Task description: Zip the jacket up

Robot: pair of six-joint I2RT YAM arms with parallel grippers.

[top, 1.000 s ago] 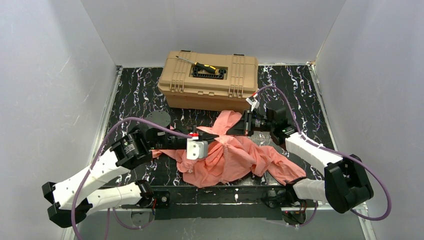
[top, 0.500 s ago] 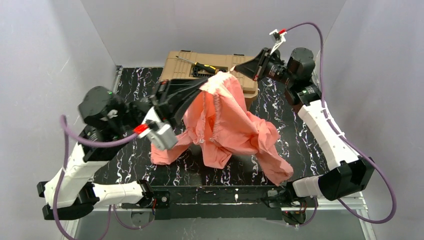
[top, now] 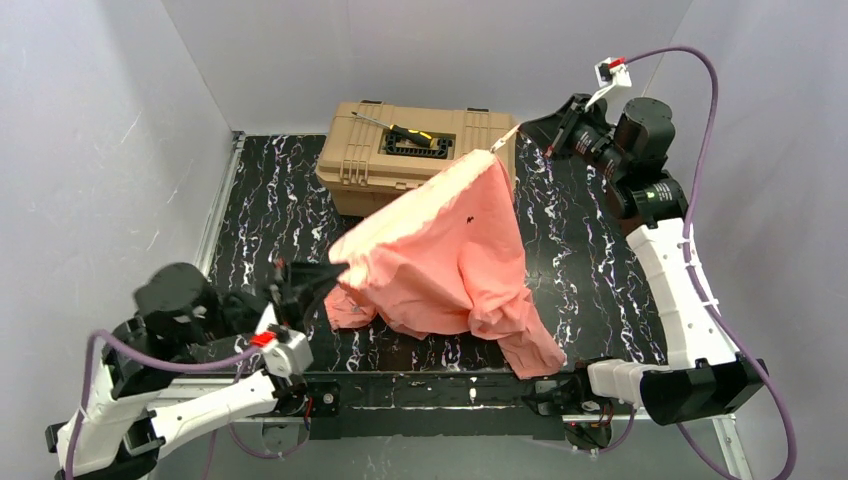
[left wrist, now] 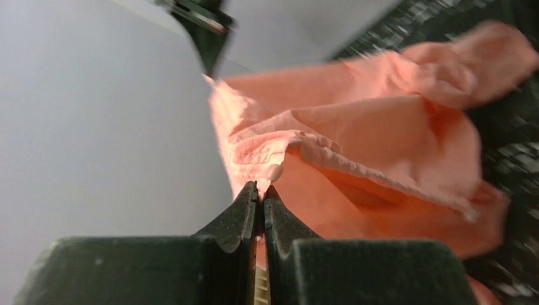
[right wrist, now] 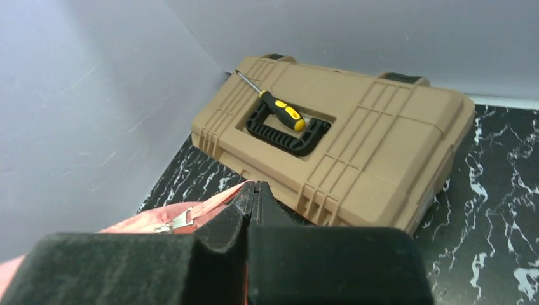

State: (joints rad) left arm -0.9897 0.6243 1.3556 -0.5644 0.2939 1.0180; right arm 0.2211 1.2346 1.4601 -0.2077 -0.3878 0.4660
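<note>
The left end effector (top: 338, 270) is clenched on a bunched edge of the salmon-pink jacket (top: 450, 250). In the left wrist view its jaws meet at the tip (left wrist: 260, 189) with a fold of the cloth (left wrist: 381, 140) pinched between them. The right end effector (top: 528, 126) is raised high over the far right of the surface (top: 260, 220). It is likewise clenched on a jacket edge, and its wrist view shows the tips (right wrist: 254, 186) closed on the fabric (right wrist: 197, 210), just beside a metal zipper pull (right wrist: 175, 222).

The jacket hangs in the air between the two, its top edge stretched about level from the far right to the near left. Its loose folds and a sleeve droop toward the near edge of the black marbled surface.

Behind it a tan toolbox (top: 420, 155) sits against the back wall. A yellow-and-black screwdriver (top: 405, 132) lies on its lid by the handle.
</note>
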